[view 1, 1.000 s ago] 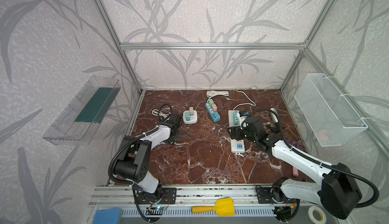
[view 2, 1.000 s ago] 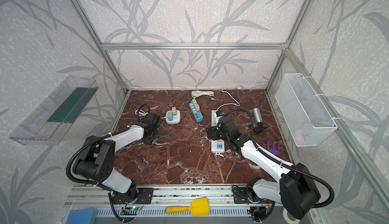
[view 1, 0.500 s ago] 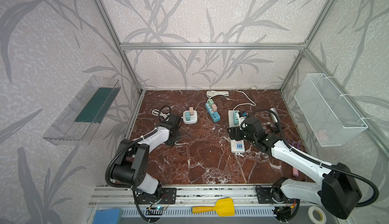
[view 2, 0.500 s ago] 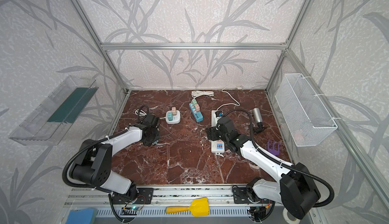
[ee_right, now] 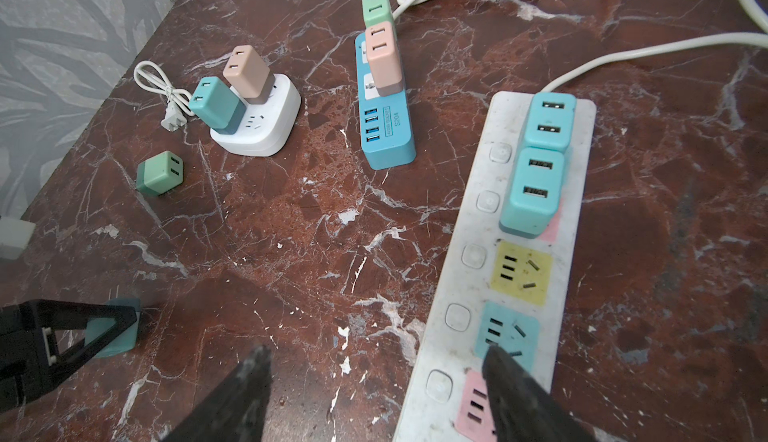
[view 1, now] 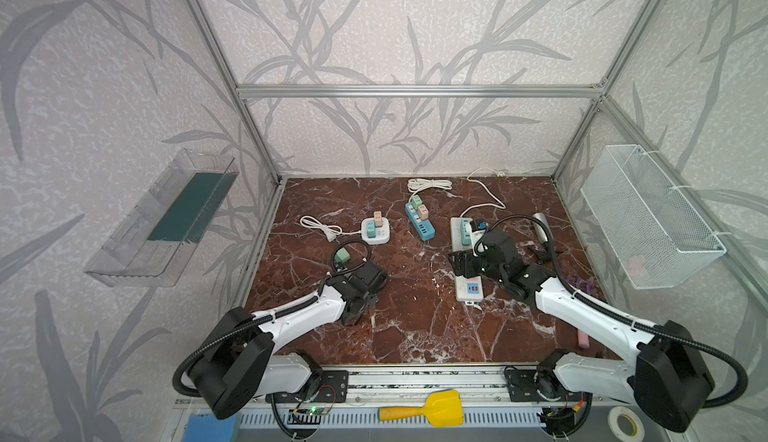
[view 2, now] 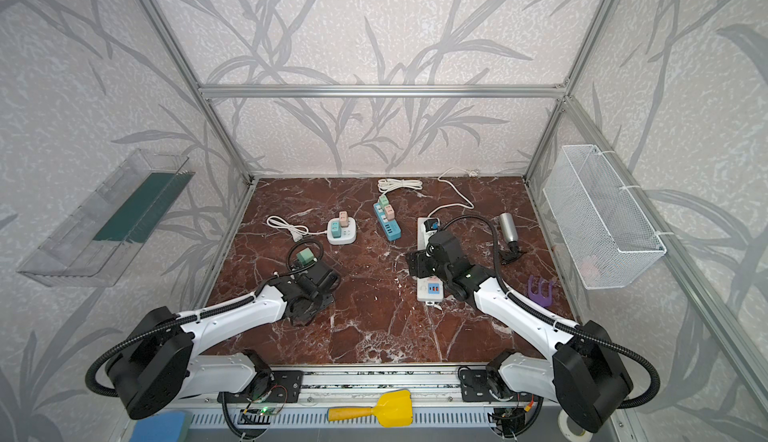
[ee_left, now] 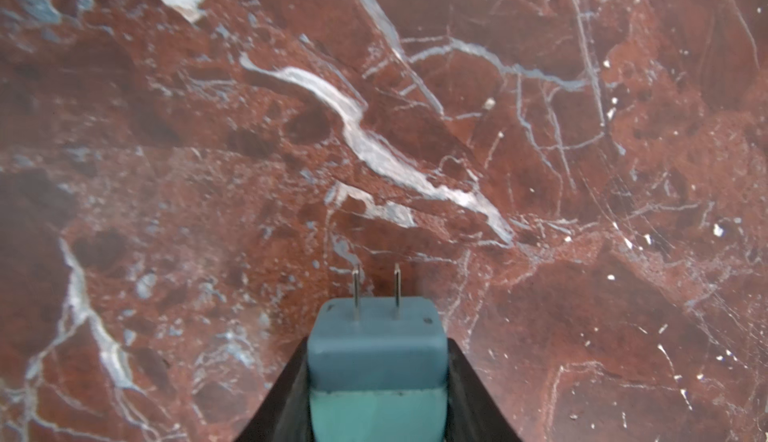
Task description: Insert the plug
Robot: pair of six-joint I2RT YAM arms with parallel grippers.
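Observation:
My left gripper (ee_left: 377,343) is shut on a teal plug (ee_left: 376,357), whose two metal prongs point down at the marble floor. In both top views the left gripper (view 1: 355,305) (view 2: 305,307) hangs low over the floor's left side and hides the plug. The right wrist view shows the plug (ee_right: 120,332) just above the floor. My right gripper (ee_right: 374,361) (view 1: 461,263) stands open over the near end of a white power strip (ee_right: 465,286) (view 1: 469,294), one fingertip (ee_right: 498,361) above its free teal socket. Two teal plugs sit in the strip's far sockets.
A loose green plug (view 1: 342,255) lies just behind the left gripper. Farther back stand a white square socket (view 1: 380,238) and a blue strip (view 1: 426,230), both with plugs in them. A silver cylinder (view 1: 540,228), cords and a wire basket (view 1: 648,220) occupy the right.
The left gripper has shut on the teal plug and drawn back toward the front, uncovering the green plug. The right arm has stayed in place.

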